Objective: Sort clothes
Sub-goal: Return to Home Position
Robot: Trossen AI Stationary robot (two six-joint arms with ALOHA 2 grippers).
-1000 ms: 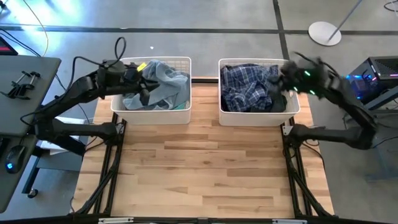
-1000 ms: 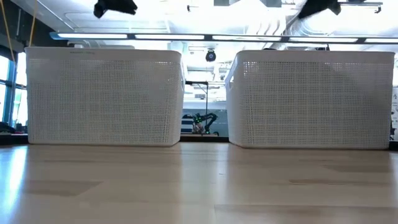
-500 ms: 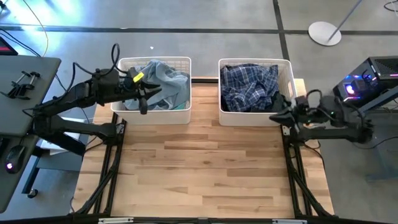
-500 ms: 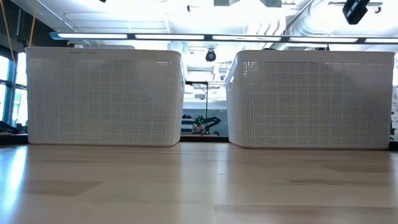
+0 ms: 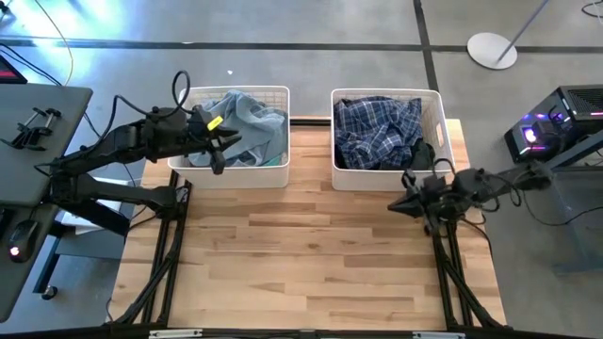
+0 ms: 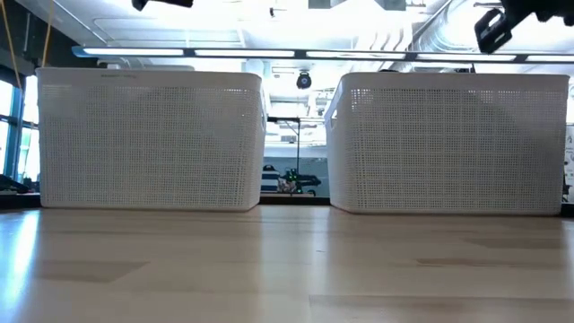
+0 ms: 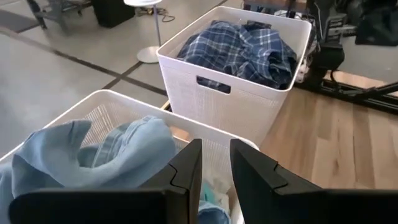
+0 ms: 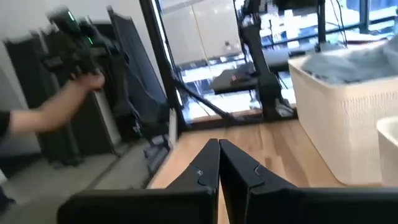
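A grey-blue denim garment (image 5: 243,118) lies heaped in the left white basket (image 5: 247,176); it also shows in the left wrist view (image 7: 118,149). A navy-white plaid garment (image 5: 377,132) and a black one (image 5: 421,155) fill the right white basket (image 5: 377,179). My left gripper (image 5: 220,155) hangs over the left basket's near side, narrowly open and empty (image 7: 214,146). My right gripper (image 5: 392,208) is over the table just in front of the right basket, pointing toward the table's left, shut and empty (image 8: 217,144).
The wooden table top (image 5: 301,254) stretches bare in front of both baskets. In the right wrist view a person's hand (image 8: 81,81) holds a dark device beyond the table's left side. A dark side table (image 5: 38,132) stands to the left of the table.
My right gripper has come away from above the right basket's right side, gone toward the table's near edge and down, and turned to point toward the table's left. The clothes in both baskets have stayed as they were.
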